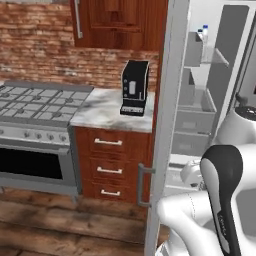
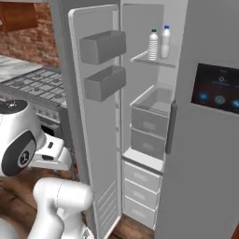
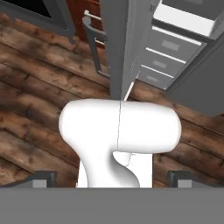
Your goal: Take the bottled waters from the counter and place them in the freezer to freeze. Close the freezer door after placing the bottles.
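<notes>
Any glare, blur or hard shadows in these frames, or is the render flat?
Left base view: soft and low-res; flat light, a faint shadow under the coffee machine on the counter. Right base view: even grey shading in the freezer, no glare; the bottled waters stay readable; the display panel is blurry. Hand view: floorboards soft, no glare.

A: What stands at the left of the kitchen?
B: A grey gas stove (image 1: pixel 40 102) with grey grates, and its dark oven window (image 1: pixel 30 164) below. Behind it is a red brick wall (image 1: pixel 45 45).

A: And the black machine?
B: A coffee machine (image 1: pixel 134 88), upright, near the wall. Above it hangs a reddish wooden cabinet (image 1: pixel 117 22). The floor (image 3: pixel 30 105) is of dark wooden planks.
</notes>
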